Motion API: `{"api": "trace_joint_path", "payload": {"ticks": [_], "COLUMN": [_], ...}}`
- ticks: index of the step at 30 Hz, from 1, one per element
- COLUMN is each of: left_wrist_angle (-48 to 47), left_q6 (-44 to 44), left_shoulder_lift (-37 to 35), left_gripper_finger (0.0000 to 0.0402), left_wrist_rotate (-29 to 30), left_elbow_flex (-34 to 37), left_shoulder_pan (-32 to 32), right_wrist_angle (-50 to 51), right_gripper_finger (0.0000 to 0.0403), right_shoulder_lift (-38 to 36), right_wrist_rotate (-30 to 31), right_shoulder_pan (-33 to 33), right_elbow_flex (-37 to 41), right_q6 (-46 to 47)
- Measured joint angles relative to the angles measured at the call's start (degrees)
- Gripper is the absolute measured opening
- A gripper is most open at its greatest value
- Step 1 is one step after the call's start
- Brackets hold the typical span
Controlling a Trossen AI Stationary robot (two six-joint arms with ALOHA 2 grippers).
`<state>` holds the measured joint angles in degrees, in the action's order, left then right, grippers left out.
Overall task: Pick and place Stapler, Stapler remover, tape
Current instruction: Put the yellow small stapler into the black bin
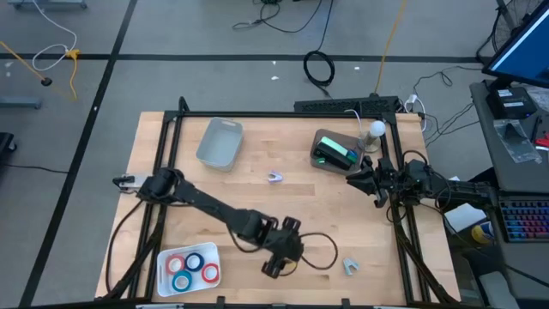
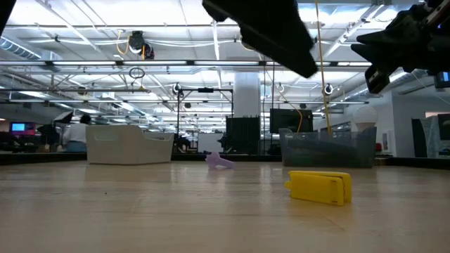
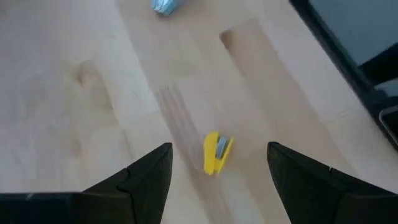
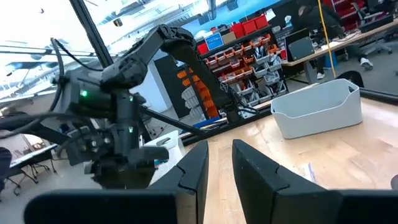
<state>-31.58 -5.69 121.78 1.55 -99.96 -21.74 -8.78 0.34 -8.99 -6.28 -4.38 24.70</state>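
Observation:
The yellow staple remover lies on the wooden table, directly below my left gripper (image 3: 219, 146), which is open with a finger on either side of it and well above it. In the low view the yellow staple remover sits on the wood with the left gripper (image 2: 271, 31) overhead. From above, the left gripper (image 1: 279, 253) hides it. A blue-grey staple remover (image 1: 350, 266) lies near the front right. A small purple-white piece (image 1: 274, 178) lies mid-table. The red and blue tape rolls (image 1: 190, 266) lie in a white tray. My right gripper (image 1: 356, 180) waits at the right, open by a narrow gap.
A grey bin (image 1: 220, 142) stands at the far left-centre. A dark container with a green item (image 1: 333, 151) stands at the far right, just beyond the right gripper. The white tray (image 1: 163, 257) sits at the near-left corner. A black cable loops on the table (image 1: 322, 249) beside the left gripper.

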Motion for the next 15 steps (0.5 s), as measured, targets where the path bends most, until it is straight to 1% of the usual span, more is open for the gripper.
{"api": "trace_joint_path", "payload": {"ticks": [7, 10, 15], "left_wrist_angle": [1.7, 1.9, 1.8], "left_q6": [3.1, 5.2, 4.6], "left_shoulder_lift": [5.0, 5.7, 6.5], "left_gripper_finger": [0.0267, 0.0267, 0.0267], "left_wrist_rotate": [1.4, 0.1, 1.5], "left_elbow_flex": [0.0, 0.0, 0.0], "left_shoulder_pan": [-1.7, -1.6, -1.4], "right_wrist_angle": [0.1, 0.5, 0.6], "right_gripper_finger": [0.0063, 0.0063, 0.0063], "right_shoulder_lift": [0.0, 0.2, 0.3], "right_wrist_rotate": [0.0, 0.2, 0.2], "right_shoulder_pan": [0.0, 0.0, 0.0], "right_elbow_flex": [0.0, 0.0, 0.0], "right_q6": [-1.8, -2.0, -2.0]}}
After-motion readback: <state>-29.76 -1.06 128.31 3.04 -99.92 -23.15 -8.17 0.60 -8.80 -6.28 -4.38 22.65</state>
